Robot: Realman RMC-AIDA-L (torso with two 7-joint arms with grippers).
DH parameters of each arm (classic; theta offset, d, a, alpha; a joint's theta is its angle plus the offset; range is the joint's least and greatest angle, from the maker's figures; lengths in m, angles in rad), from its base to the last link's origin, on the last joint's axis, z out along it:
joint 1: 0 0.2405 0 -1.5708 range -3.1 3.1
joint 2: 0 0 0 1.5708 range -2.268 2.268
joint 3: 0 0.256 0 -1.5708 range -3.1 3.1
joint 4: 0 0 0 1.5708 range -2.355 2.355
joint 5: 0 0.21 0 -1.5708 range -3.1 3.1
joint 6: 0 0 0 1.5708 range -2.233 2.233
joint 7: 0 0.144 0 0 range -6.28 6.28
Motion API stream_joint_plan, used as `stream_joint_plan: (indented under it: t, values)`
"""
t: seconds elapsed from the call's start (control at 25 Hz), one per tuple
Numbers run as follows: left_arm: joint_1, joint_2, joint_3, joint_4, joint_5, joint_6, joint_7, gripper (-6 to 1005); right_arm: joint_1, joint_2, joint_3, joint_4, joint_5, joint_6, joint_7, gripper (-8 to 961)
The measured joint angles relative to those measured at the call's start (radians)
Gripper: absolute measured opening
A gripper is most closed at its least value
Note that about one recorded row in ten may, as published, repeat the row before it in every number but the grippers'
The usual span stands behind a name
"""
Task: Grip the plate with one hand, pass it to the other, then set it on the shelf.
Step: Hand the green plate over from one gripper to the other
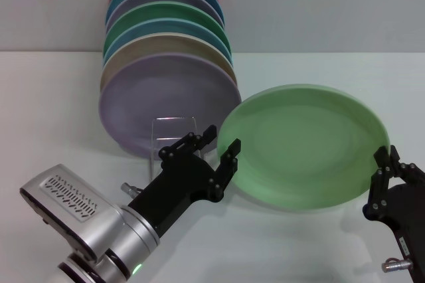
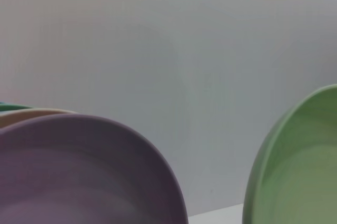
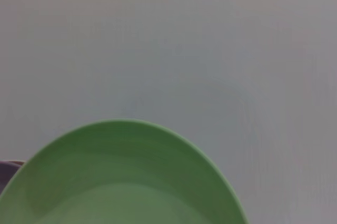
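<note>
1. Holding the plate [image 1: 305,145] by its near edge, the right gripper [image 1: 384,178] has its fingers closed on the rim at the plate's right side. The plate is tilted, face toward you, so its opposite edge is offered to the other arm.
2. Note the left gripper [image 1: 211,150]: its fingers are spread, one finger [image 1: 229,157] just at the plate's left rim, the other toward the rack. You can judge it is positioned to take the rim, but contact is not confirmed.
3. Locate the plate between the two grippers, at the right edge of the left wrist view and low in the right wrist view; it appears raised off the table.
4. Locate the rack [image 1: 174,130]: it stands just beyond the left gripper, behind its fingers. The lilac plate [image 1: 166,100] fronts a stack of plates leaning there, so the free slot is nearest the left gripper.
5. Judge the step as handover pending. Keep the right grip closed until the left fingers clamp the rim; early release risks dropping the plate.
</note>
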Motion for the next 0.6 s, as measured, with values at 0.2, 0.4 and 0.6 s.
stream_joint_plan:
  t: [0.2, 0.4, 0.6]
  values:
    - [0.001, 0.001, 0.001, -0.003, 0.000, 0.001, 0.002, 425, 0.000, 0.000, 0.000, -0.001, -0.001, 0.000, -0.001, 20]
    - [0.001, 0.003, 0.004, 0.000, 0.000, 0.005, 0.003, 424, -0.002, 0.000, 0.000, -0.011, -0.002, 0.002, -0.022, 20]
    - [0.001, 0.003, 0.005, 0.002, 0.002, 0.006, 0.004, 367, -0.003, 0.000, 0.000, -0.012, -0.003, 0.012, -0.024, 20]
